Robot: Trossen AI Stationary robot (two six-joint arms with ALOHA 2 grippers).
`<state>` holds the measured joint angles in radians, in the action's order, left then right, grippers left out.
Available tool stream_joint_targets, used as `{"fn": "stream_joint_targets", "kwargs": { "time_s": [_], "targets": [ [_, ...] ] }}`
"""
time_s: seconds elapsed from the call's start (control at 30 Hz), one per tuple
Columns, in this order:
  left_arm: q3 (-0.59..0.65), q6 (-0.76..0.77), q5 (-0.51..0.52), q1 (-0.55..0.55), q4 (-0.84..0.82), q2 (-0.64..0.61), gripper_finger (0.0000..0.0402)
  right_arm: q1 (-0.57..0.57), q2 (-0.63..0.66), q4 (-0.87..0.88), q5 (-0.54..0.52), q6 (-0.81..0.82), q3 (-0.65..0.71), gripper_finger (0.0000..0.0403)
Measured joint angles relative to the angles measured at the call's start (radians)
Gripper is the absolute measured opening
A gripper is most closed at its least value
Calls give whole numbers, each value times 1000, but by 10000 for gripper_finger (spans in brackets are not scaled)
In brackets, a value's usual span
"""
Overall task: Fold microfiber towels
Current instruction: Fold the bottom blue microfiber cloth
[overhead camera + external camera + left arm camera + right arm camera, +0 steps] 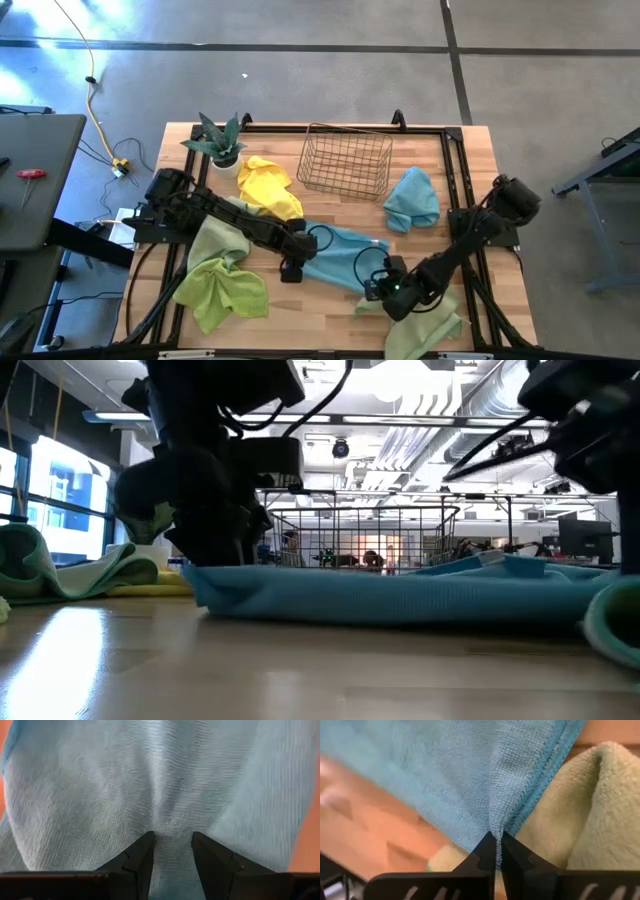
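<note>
Wooden table [500, 200], 2 blue towels [340, 255], left fingers [172, 851] part open over one, right fingers [496, 851] clamped on its edge

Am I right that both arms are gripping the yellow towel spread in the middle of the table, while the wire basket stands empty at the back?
Not quite: the towel in the middle is light blue, as the high view shows. Only the right gripper holds it, by one end; the left is part open over the other. The yellow towel lies apart by the plant. The wire basket is indeed empty.

pale green towel [437, 322] partly under right arm, blue towel [400, 595] hiding basket [380, 540] base, room behind blurred
</note>
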<state>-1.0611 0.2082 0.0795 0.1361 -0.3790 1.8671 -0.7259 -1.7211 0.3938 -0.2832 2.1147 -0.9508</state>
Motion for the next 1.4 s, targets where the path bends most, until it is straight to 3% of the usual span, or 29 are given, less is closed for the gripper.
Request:
{"fn": "stream_joint_targets", "kwargs": {
  "time_s": [0.43,0.9,1.13,1.4],
  "targets": [
    [0,-1,-30,-16,2,-1,126,-23,58,-42,6,-55,0,17],
    [-45,-13,-166,5,11,-55,126,-1,128,33,97,-267,0,160],
    [-73,-48,-158,84,237,-76,126,-4,211,125,-5,-506,0,165],
    [-72,183,-58,144,262,-89,126,104,153,119,-128,-736,-1,165]
  ]
}}
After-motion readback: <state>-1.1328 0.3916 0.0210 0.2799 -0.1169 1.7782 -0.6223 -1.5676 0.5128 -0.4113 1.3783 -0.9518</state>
